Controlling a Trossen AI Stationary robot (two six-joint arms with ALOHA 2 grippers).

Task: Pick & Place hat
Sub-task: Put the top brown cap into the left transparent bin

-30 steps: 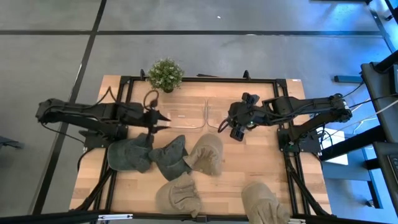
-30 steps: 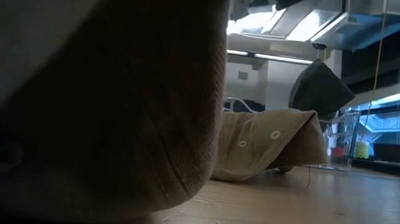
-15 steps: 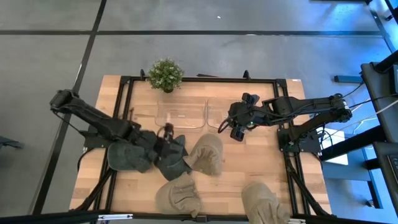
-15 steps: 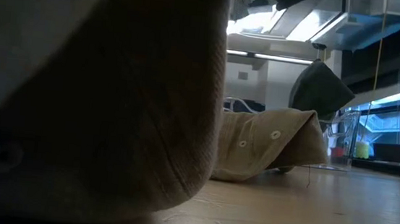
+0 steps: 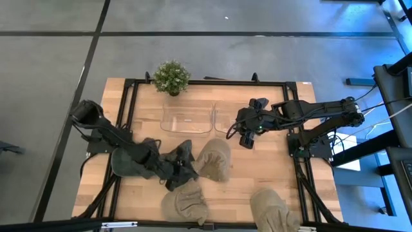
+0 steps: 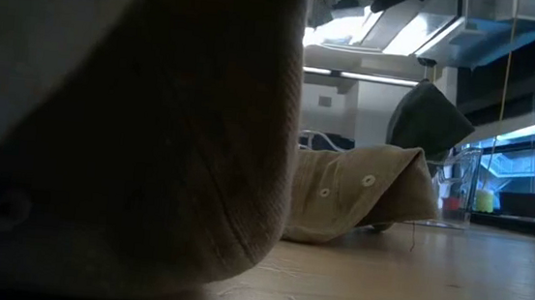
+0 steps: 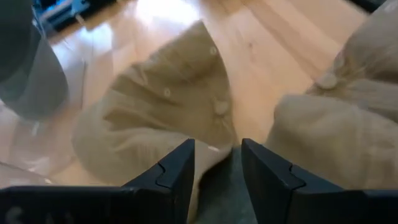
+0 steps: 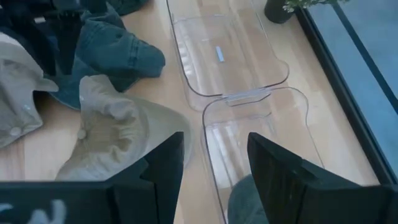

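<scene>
now the dark grey-green hat (image 5: 179, 164) lies crumpled near the middle of the table (image 5: 309, 193), soft and folded, with a second dark hat (image 5: 132, 161) touching it on the side away from the tan hat (image 5: 214, 159). that tan hat, with small eyelets and a top button, lies just beside the dark one on its other side. the left gripper (image 5: 182, 173) is down on the dark hat's near edge, its fingers (image 7: 176, 167) narrowly parted over the cloth. another tan hat (image 5: 185, 201) lies just below the dark hat toward the table's front, and one more (image 5: 273, 209) lies well apart at the front corner. two clear trays (image 5: 187, 119) and a potted plant (image 5: 171, 77) stand behind. the right gripper (image 5: 245, 134) hovers over the trays, fingers (image 8: 283, 180) apart.
</scene>
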